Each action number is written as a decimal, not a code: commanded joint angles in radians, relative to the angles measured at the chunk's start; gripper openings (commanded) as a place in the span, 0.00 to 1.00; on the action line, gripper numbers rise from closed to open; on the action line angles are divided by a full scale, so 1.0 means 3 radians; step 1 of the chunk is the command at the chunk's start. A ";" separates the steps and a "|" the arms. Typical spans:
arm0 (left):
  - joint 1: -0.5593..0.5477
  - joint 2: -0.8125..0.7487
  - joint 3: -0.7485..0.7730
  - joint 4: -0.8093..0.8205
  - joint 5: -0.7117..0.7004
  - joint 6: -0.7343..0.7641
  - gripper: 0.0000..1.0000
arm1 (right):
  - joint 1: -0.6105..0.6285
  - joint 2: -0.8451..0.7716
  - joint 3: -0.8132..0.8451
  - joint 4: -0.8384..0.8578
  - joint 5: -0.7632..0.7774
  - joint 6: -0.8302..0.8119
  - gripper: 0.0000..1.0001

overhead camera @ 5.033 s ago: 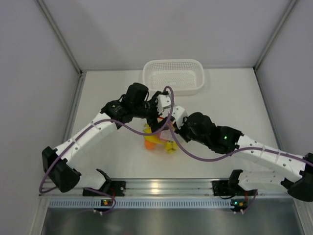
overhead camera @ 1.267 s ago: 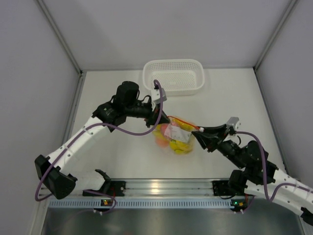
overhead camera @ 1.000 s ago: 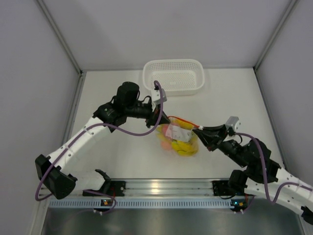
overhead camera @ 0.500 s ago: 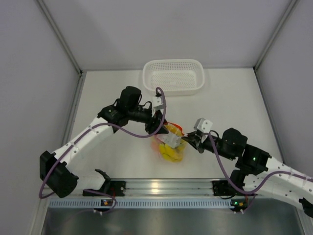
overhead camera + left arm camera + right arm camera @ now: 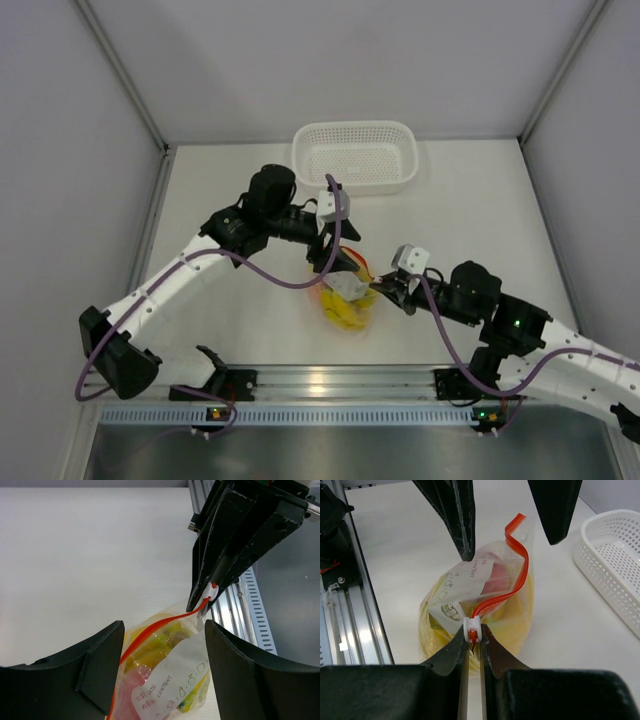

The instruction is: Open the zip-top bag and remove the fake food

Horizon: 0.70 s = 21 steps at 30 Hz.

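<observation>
Your right claw (image 5: pixel 472 639) was pinched tight on the white slider (image 5: pixel 471 627) of the zip-top bag (image 5: pixel 440 630), which sat just ahead of its tips, its red zip strip (image 5: pixel 514 570) curling away. Your left claw (image 5: pixel 161 630) stood spread wide, the bag's top between its fingers. The fake food (image 5: pixel 520 615), yellow and pink, sat inside the bag. A white basket (image 5: pixel 615 550) lay off to the right claw's right.

One clear zip-top bag (image 5: pixel 345 297) toward the front edge of the table (image 5: pixel 220 180), holding yellow and pink fake food (image 5: pixel 517 615); the pieces cannot be counted. One white basket (image 5: pixel 355 155) at the back edge. Two robot arms: left arm (image 5: pixel 190 270), right arm (image 5: pixel 545 340).
</observation>
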 commanded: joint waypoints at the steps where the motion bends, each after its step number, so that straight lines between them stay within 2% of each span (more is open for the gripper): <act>1: -0.0143 0.0054 0.0132 0.0177 0.0006 0.0186 0.71 | 0.0014 -0.0071 0.0047 0.0170 -0.0078 -0.0049 0.00; 9: -0.0424 0.0197 0.0127 0.0177 0.0093 0.0253 0.66 | 0.0014 -0.0076 0.0108 0.0099 -0.0124 -0.0070 0.00; 17: -0.0430 0.0290 0.0025 0.0177 0.0048 0.0294 0.40 | 0.0014 -0.0092 0.0108 0.0109 -0.0093 -0.0065 0.00; 19: -0.0430 0.0290 -0.0001 0.0177 0.0032 0.0299 0.40 | 0.0014 -0.0077 0.0113 0.0119 -0.0093 -0.0060 0.00; 21: -0.0430 0.0290 -0.0021 0.0177 0.0058 0.0294 0.45 | 0.0014 -0.0071 0.0114 0.0114 -0.0078 -0.0060 0.00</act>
